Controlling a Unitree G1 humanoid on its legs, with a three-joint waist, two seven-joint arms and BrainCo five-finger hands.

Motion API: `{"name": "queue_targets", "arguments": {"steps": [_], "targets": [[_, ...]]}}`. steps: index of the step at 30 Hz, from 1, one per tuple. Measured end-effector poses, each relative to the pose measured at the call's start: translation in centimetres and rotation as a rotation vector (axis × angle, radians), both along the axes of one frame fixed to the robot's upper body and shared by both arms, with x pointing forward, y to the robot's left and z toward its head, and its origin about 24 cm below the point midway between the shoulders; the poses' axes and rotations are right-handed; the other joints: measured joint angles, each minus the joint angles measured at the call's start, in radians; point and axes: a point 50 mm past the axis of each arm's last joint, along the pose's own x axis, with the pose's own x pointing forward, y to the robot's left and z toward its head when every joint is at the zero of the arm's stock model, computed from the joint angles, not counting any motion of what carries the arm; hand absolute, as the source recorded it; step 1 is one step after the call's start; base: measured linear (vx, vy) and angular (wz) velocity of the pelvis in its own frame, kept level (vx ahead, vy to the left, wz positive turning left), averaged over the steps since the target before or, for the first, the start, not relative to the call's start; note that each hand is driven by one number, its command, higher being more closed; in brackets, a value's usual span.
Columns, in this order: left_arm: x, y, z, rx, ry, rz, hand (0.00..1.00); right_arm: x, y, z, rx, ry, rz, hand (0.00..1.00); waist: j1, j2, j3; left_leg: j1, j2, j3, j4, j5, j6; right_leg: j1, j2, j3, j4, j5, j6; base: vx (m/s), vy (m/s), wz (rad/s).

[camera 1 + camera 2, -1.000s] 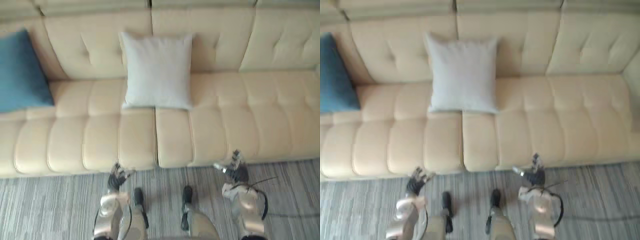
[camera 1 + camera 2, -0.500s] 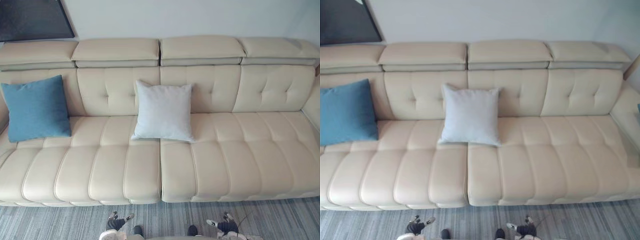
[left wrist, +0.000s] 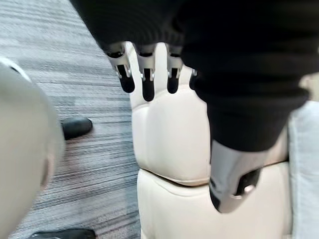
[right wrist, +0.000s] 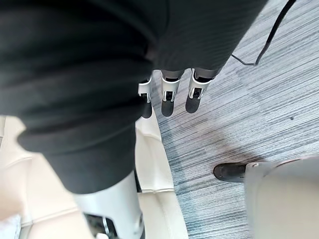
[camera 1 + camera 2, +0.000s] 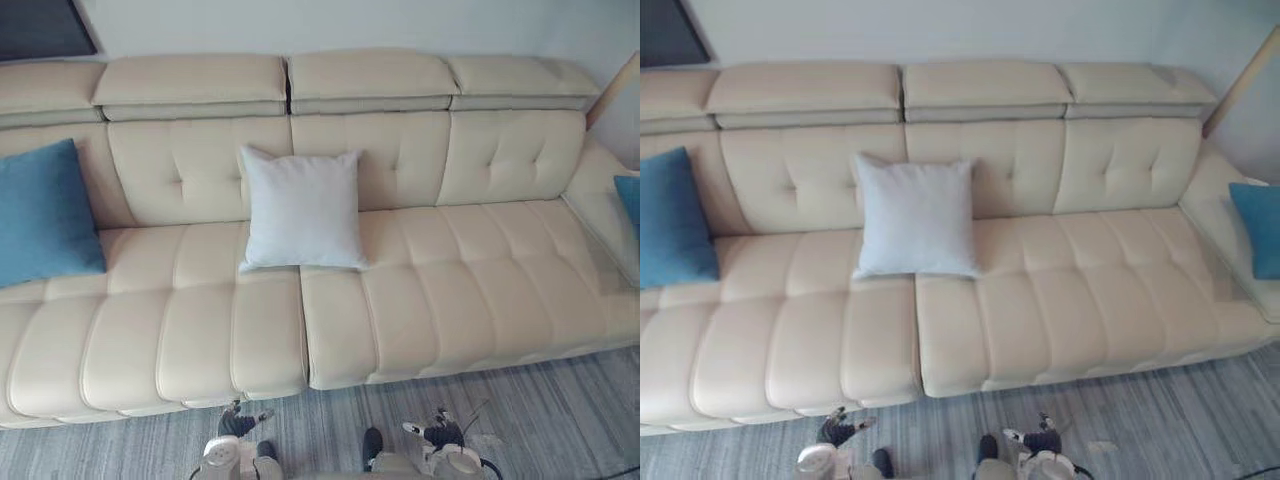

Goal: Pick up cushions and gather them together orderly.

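Whereas eye views frame white cushion point(image 5: 300, 210), wrist views show straight fingers point(image 3: 148, 85).

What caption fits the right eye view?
Cream sofa, white cushion mid-seat, left blue cushion and right blue cushion at its ends; left hand, right hand open.

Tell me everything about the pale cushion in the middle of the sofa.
The pale cushion is square, greyish white, of soft-looking fabric, with pointed corners. It leans back against the backrest of the cream sofa, its lower edge on the seat across the gap between two seat sections. Nothing else touches it.
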Motion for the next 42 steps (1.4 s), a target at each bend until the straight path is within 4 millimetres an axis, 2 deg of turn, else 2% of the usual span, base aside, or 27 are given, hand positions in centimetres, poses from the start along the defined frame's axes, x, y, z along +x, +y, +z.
{"name": "queue_targets", "arguments": {"steps": [1,2,3,4,5,6,7,9,11,12,13,14,15,18,20,22,25,28,30,32,33,34,35,36,39,41,42], "targets": [[0.4,0.4,0.3,0.005,-0.018,0.018,0.0,-0.3,0.1,-0.1,0.003,0.009,-0.006,0.0,0.001,-0.028,0.002,-0.025,-0.009,0.0,0.067,-0.027,-0.003,-0.033,-0.021,-0.024,0.063,0.005,0.029,-0.04,-0.027,0.04],[0.3,0.0,0.2,-0.01,-0.018,0.031,0.0,0.3,0.0,0.1,0.0,-0.006,0.001,0.0,0.019,-0.022,-0.001,-0.053,-0.006,0.01,0.088,-0.034,0.008,-0.026,-0.016,-0.046,0.028,0.013,0.04,-0.13,0.01,-0.22],[-0.3,-0.6,-0.1,-0.03,-0.005,0.047,0.0,0.7,-0.7,0.3,-0.022,-0.012,0.0,0.0,0.039,0.019,-0.02,-0.056,0.023,0.026,0.05,-0.018,0.008,0.039,0.025,-0.045,-0.095,-0.002,0.041,-0.15,0.012,-0.33],[-0.2,-0.6,0.0,-0.034,-0.014,0.057,0.0,1.2,-0.5,0.4,-0.023,-0.027,0.002,0.0,0.045,0.011,-0.014,-0.051,0.019,0.05,0.048,-0.003,0.013,0.04,0.021,-0.05,-0.033,-0.051,0.022,-0.16,-0.037,-0.26],[0.0,-0.2,0.1,-0.028,-0.021,0.065,0.0,1.6,0.1,0.5,-0.01,-0.036,0.007,0.0,0.043,0.008,-0.003,-0.072,0.018,0.05,0.078,0.0,0.015,0.09,0.032,-0.061,-0.066,-0.1,-0.019,-0.1,-0.075,-0.24],[0.3,-0.1,0.2,-0.026,-0.029,0.059,0.0,2.3,0.3,0.7,-0.009,-0.054,0.016,0.0,0.047,-0.003,-0.003,-0.094,0.024,0.056,0.103,-0.007,0.008,0.115,0.049,-0.061,-0.157,-0.103,-0.034,-0.18,-0.083,-0.26],[0.5,-0.4,0.2,-0.034,-0.03,0.056,0.0,3.1,0.1,1.1,-0.019,-0.08,0.022,0.0,0.058,0.036,0.013,-0.118,0.053,0.055,0.129,-0.013,0.0,0.148,0.087,-0.063,-0.257,-0.072,-0.052,-0.25,-0.004,-0.32],[0.5,-1.3,0.2,-0.055,-0.036,0.056,0.0,3.6,-0.1,1.3,-0.027,-0.092,0.02,0.0,0.06,0.071,0.04,-0.118,0.08,0.054,0.129,-0.002,-0.012,0.173,0.119,-0.073,-0.324,-0.024,-0.058,-0.3,0.018,-0.14],[0.4,-1.3,0.1,-0.055,-0.031,0.056,0.0,2.7,-0.1,1.0,-0.027,-0.066,0.017,0.0,0.053,0.075,0.041,-0.115,0.073,0.037,0.095,0.023,-0.022,0.163,0.118,-0.077,-0.32,-0.02,-0.055,-0.21,-0.002,0.13],[0.3,-1.1,0.1,-0.052,-0.029,0.057,0.0,2.1,-0.1,0.7,-0.027,-0.047,0.013,0.0,0.052,0.065,0.033,-0.111,0.058,0.03,0.054,0.036,-0.043,0.15,0.107,-0.078,-0.322,-0.019,-0.057,-0.15,0.024,0.13],[0.6,-0.9,0.3,-0.043,-0.037,0.053,0.0,2.0,-0.1,0.7,-0.028,-0.044,0.011,0.0,0.049,0.049,0.033,-0.122,0.048,0.014,0.063,0.04,-0.034,0.133,0.095,-0.077,-0.324,-0.01,-0.062,-0.12,0.038,0.0],[0.7,-0.9,0.3,-0.043,-0.041,0.051,0.0,1.9,-0.2,0.7,-0.033,-0.042,0.008,0.0,0.048,0.052,0.034,-0.134,0.044,-0.016,0.103,0.037,-0.031,0.126,0.093,-0.074,-0.324,-0.005,-0.064,-0.09,0.092,-0.22],[0.6,-0.9,0.3,-0.045,-0.037,0.052,0.0,2.0,-0.4,0.7,-0.043,-0.043,0.006,0.0,0.05,0.056,0.032,-0.149,0.035,-0.08,0.186,-0.021,0.009,0.115,0.09,-0.066,-0.317,-0.001,-0.064,-0.08,0.151,-0.44],[0.6,-1.2,0.2,-0.052,-0.033,0.049,0.0,1.9,-0.2,0.7,-0.036,-0.041,0.003,0.0,0.05,0.065,0.03,-0.133,0.012,-0.185,0.294,-0.173,-0.014,0.094,0.096,0.012,-0.289,-0.001,-0.057,-0.05,0.192,-0.63],[0.3,-0.8,0.1,-0.044,-0.023,0.054,0.0,1.0,0.6,0.3,-0.007,-0.021,-0.006,0.0,0.046,0.051,0.015,-0.121,-0.005,-0.152,0.275,-0.191,-0.008,0.093,0.092,0.052,-0.305,0.016,-0.036,0.01,0.199,-0.53],[0.3,-1.0,0.1,-0.042,-0.015,0.029,0.0,0.6,1.2,0.1,0.019,-0.011,-0.017,0.0,0.029,0.031,0.002,-0.111,-0.033,-0.128,0.249,-0.195,-0.003,0.086,0.075,0.083,-0.311,0.02,-0.036,0.07,0.193,-0.28],[0.3,-1.6,0.0,-0.044,-0.003,-0.015,0.0,0.1,0.8,-0.1,0.026,0.002,-0.044,0.0,0.02,0.022,-0.006,-0.085,-0.074,-0.122,0.217,-0.199,0.004,0.082,0.066,0.144,-0.339,0.049,-0.016,0.03,0.093,-0.21],[-0.1,-1.5,-0.3,-0.043,0.016,-0.013,0.0,0.0,0.4,-0.1,0.026,0.001,-0.065,0.0,0.023,0.04,-0.019,-0.068,-0.067,-0.063,0.203,-0.206,0.009,0.053,0.081,0.201,-0.347,0.064,-0.02,0.13,0.051,-0.6],[-0.5,-1.5,-0.5,-0.043,0.037,-0.012,0.0,0.1,0.4,-0.1,0.027,0.005,-0.063,0.0,0.022,0.056,-0.027,-0.062,-0.045,-0.021,0.201,-0.214,0.002,0.036,0.108,0.216,-0.368,0.106,-0.025,0.15,0.015,-1.11],[-0.8,-1.4,-0.7,-0.045,0.054,-0.006,0.0,1.0,0.7,0.0,0.033,-0.001,-0.051,0.0,0.022,0.073,-0.029,-0.045,0.004,0.063,0.19,-0.2,0.019,0.012,0.137,0.101,-0.397,0.163,-0.097,0.16,-0.038,-1.43],[-1.0,-1.4,-0.8,-0.045,0.068,-0.004,0.0,1.7,0.7,0.0,0.033,-0.005,-0.042,0.0,0.018,0.082,-0.027,-0.03,0.032,0.126,0.183,-0.197,0.023,-0.011,0.116,-0.102,-0.345,0.12,-0.174,0.12,-0.061,-1.45],[-1.0,-1.4,-0.9,-0.045,0.074,-0.007,0.0,1.7,0.5,0.0,0.029,0.006,-0.038,0.0,0.019,0.079,-0.027,-0.001,0.028,0.172,0.169,-0.196,0.022,-0.017,0.081,-0.304,-0.296,0.078,-0.198,0.12,-0.072,-1.4],[-1.0,-1.4,-0.9,-0.045,0.077,-0.009,0.0,1.7,0.3,-0.1,0.023,0.011,-0.037,0.0,0.019,0.076,-0.027,0.015,0.019,0.181,0.166,-0.196,0.022,-0.009,0.071,-0.372,-0.287,0.064,-0.201,0.14,-0.084,-1.28],[-0.8,-1.5,-0.9,-0.046,0.075,-0.012,0.0,1.7,-0.6,0.0,-0.001,0.011,-0.037,0.0,0.017,0.088,-0.018,0.044,0.008,0.167,0.16,-0.198,0.021,0.013,0.076,-0.387,-0.291,0.057,-0.2,0.16,-0.106,-1.06],[-0.1,-1.6,-0.7,-0.038,0.064,-0.038,0.0,1.0,-2.1,-0.1,-0.038,0.041,-0.041,0.0,0.014,0.111,-0.017,0.076,0.007,0.122,0.151,-0.198,0.021,0.014,0.116,-0.302,-0.311,0.04,-0.177,0.15,-0.116,-0.84],[0.1,-1.2,-0.6,-0.024,0.066,-0.052,0.0,0.6,-2.4,-0.2,-0.044,0.053,-0.049,0.0,0.003,0.107,-0.013,0.049,0.042,0.102,0.25,-0.203,0.011,0.024,0.133,-0.286,-0.312,0.005,-0.166,0.09,-0.103,-0.28],[0.1,-1.2,-0.6,-0.019,0.065,-0.06,0.0,0.0,-2.3,-0.4,-0.034,0.064,-0.064,0.0,-0.003,0.103,0.006,0.008,0.087,0.075,0.403,-0.202,0.011,0.058,0.151,-0.28,-0.319,-0.006,-0.168,0.09,-0.126,-0.1]]}}
